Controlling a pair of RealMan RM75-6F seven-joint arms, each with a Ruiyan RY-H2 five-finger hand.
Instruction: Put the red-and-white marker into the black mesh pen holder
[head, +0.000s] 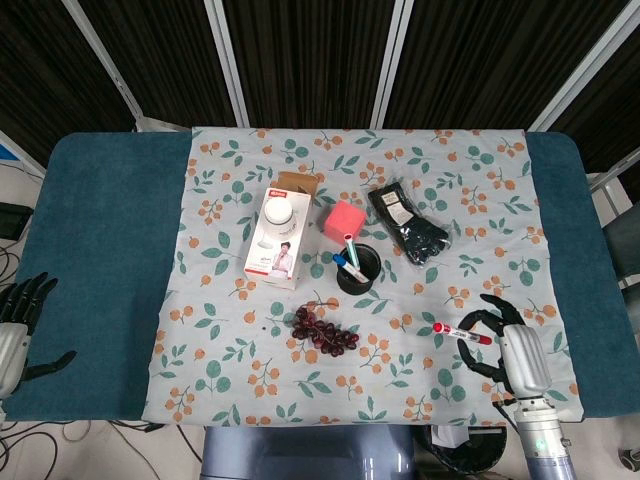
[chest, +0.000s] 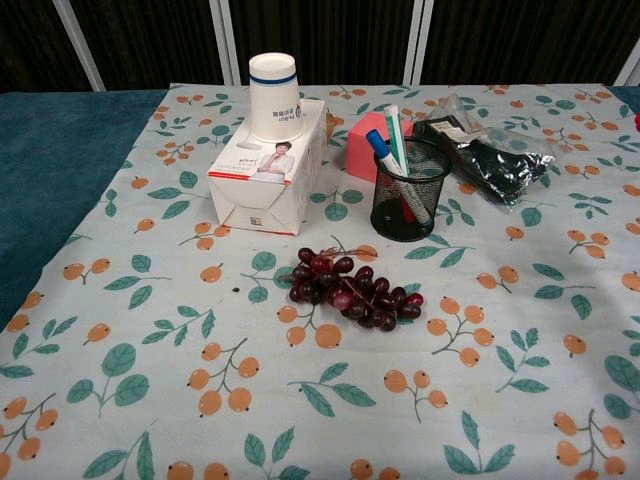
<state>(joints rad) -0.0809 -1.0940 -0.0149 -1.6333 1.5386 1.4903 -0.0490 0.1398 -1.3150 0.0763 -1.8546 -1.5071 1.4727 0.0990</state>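
The red-and-white marker (head: 460, 333) lies crosswise in my right hand (head: 502, 346), which grips its middle at the cloth's front right; the red cap points left. A red speck at the chest view's right edge (chest: 637, 122) may be that cap. The black mesh pen holder (head: 357, 271) (chest: 407, 190) stands upright mid-table with a blue-capped and a green-capped pen in it, well left of and beyond the hand. My left hand (head: 17, 322) hangs at the table's front left edge with fingers spread, holding nothing.
A bunch of dark grapes (head: 323, 331) (chest: 352, 291) lies in front of the holder. Behind it are a pink cube (head: 344, 219), a white carton (head: 279, 244) with a paper cup (chest: 274, 96) on it, and a black bagged bundle (head: 407, 223).
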